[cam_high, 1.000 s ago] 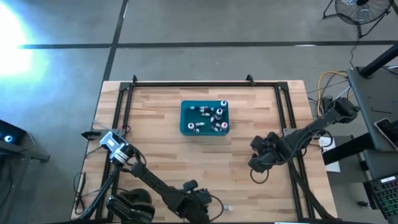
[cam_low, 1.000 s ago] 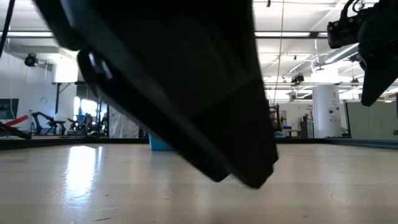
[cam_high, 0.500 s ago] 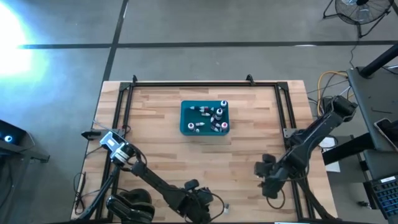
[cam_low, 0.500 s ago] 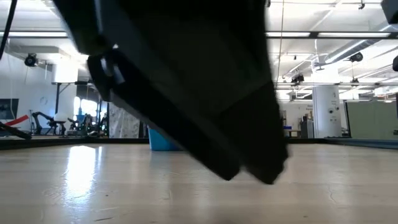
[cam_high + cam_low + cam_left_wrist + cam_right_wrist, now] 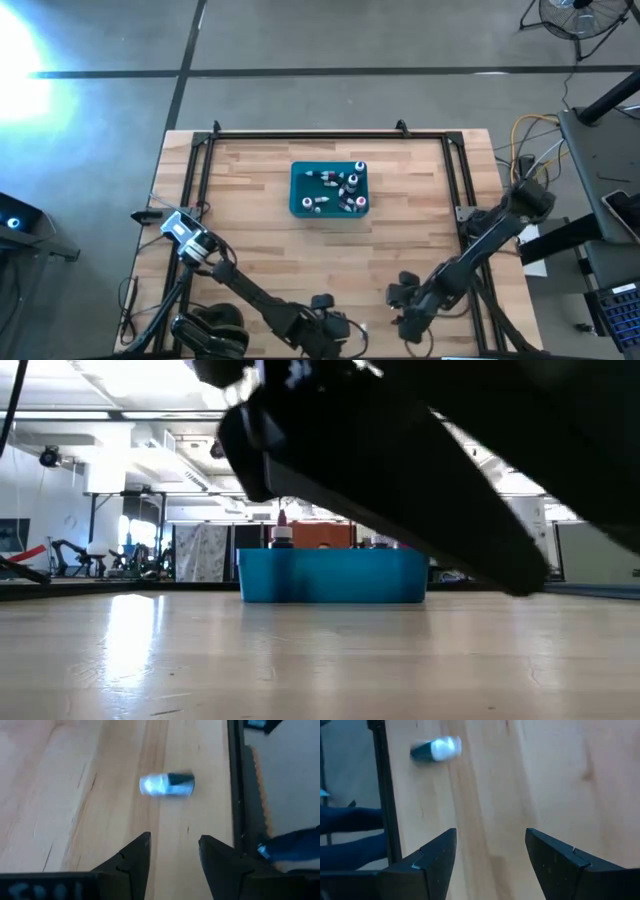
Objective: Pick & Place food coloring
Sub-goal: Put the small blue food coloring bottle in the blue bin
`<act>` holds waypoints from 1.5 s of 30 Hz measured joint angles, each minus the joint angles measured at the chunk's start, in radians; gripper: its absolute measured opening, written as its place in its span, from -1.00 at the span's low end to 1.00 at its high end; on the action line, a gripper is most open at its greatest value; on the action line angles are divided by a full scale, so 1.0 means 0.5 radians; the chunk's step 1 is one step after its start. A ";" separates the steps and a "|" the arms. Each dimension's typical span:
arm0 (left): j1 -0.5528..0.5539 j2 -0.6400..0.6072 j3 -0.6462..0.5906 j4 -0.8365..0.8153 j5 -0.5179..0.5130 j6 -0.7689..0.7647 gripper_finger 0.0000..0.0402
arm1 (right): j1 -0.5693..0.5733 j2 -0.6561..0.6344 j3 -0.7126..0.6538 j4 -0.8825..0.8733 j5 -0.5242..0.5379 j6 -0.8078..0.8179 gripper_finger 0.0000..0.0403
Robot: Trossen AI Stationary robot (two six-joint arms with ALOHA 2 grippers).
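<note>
Lying near the surface (image 5: pixel 250 250) edge, a bottle (image 5: pixel 166 784) faces both grippers' open, empty jaws; centre them before closing.

I have both arms stretched low toward the table's near edge. My left gripper (image 5: pixel 171 852) hangs with fingers parted; my right gripper (image 5: pixel 490 851), just beside it, is spread wider.

Prob. a robotics lab/workshop: concrete floor (image 5: pixel 300 40), industrial ceiling lights (image 5: pixel 130 385).
</note>
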 joint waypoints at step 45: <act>-0.021 0.109 -0.129 0.303 -0.034 0.269 -0.27 | -0.030 1.051 1.322 -0.751 0.310 0.192 0.07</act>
